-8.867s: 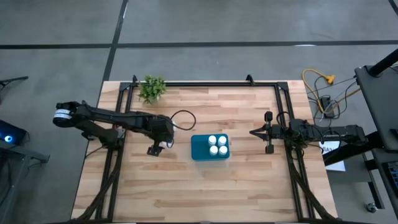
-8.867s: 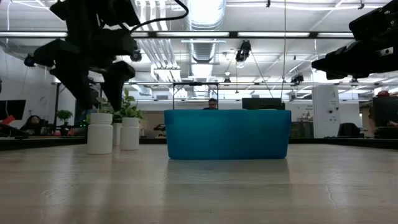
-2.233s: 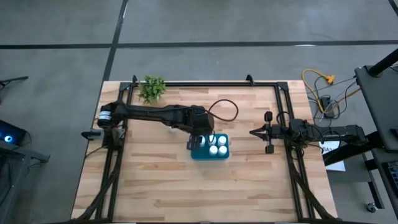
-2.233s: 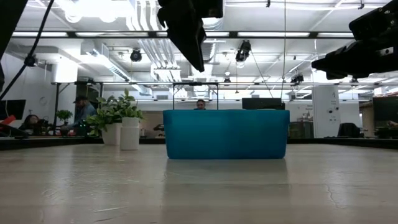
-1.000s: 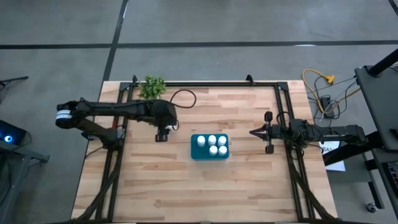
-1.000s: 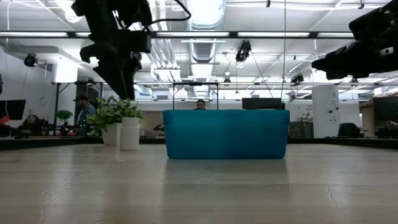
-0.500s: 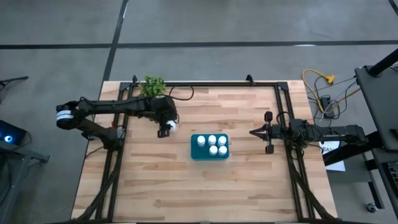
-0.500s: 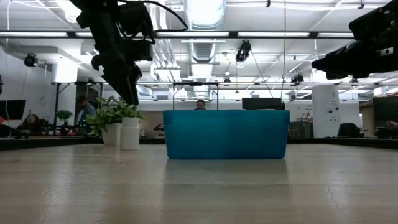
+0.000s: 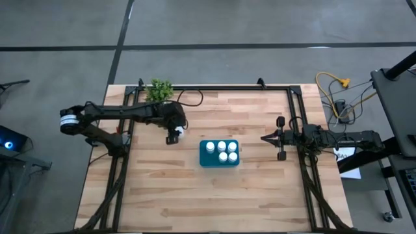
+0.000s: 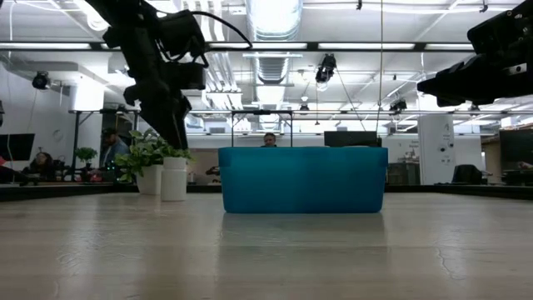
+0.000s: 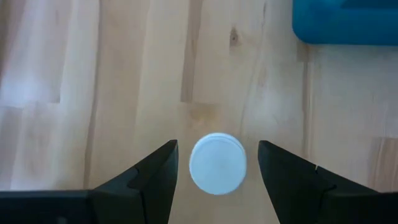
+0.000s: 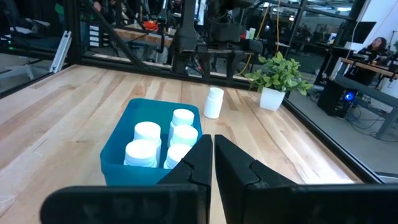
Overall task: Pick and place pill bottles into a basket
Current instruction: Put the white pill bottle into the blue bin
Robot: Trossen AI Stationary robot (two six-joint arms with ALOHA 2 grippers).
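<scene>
One white pill bottle (image 11: 217,164) stands upright on its base on the wooden table, left of the teal basket (image 9: 203,156). My left gripper (image 11: 217,144) hangs open just above it, pointing down, one finger on each side of the cap without touching. In the low view the bottle (image 10: 174,179) stands below the gripper (image 10: 179,140). Several more pill bottles (image 12: 175,134) stand upright inside the basket (image 12: 118,155). My right gripper (image 12: 213,146) waits shut near the table's right edge, level, pointing at the basket.
A small green plant (image 9: 159,91) in a white pot (image 10: 150,179) stands at the far left corner, close behind the lone bottle. A black frame rail (image 9: 214,87) runs along the table's far edge and sides. Bare wood lies in front of the basket.
My left gripper has moved a little toward the table's far edge and come over the lone bottle, its fingers staying apart. The bottle and basket have kept their places.
</scene>
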